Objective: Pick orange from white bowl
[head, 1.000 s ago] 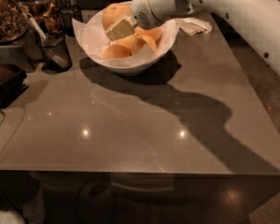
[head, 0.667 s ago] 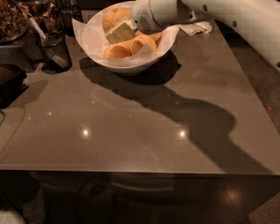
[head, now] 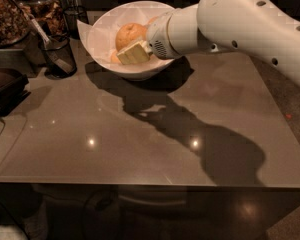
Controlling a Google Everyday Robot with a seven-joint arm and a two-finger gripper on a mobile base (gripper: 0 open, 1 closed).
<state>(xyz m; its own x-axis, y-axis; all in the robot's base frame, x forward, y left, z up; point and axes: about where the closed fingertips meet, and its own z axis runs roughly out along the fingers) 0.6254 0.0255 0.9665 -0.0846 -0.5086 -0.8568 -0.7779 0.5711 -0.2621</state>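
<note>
Jaws: they are shut, but I cannot tell whether they have hold of anything. From this view the gripper (head: 135, 52) reads as one pale yellow block.

Gripper position: it is over the white bowl (head: 140, 73), above the rim line, with its tip pointing toward the left of the view. It lies against the near side of the orange (head: 129, 34), low on the fruit. I cannot confirm a grasp.

Task object: the orange is at the gripper's tip, over the white bowl. More orange-coloured fruit shows just beside the gripper's tip and behind the wrist (head: 172, 32).

Arm pose: the wrist is a short white cylinder, nearly level, crossing the bowl's right rim. Behind it the arm (head: 250, 29) widens into a thick white link that enters from the upper right and slopes down toward the bowl.

Surroundings: the bowl stands at the far edge of the grey table (head: 115, 154). The arm's shadow (head: 200, 139) runs across the table toward the near right. A dark glass cup (head: 57, 54) stands left of the bowl, apart from it.
</note>
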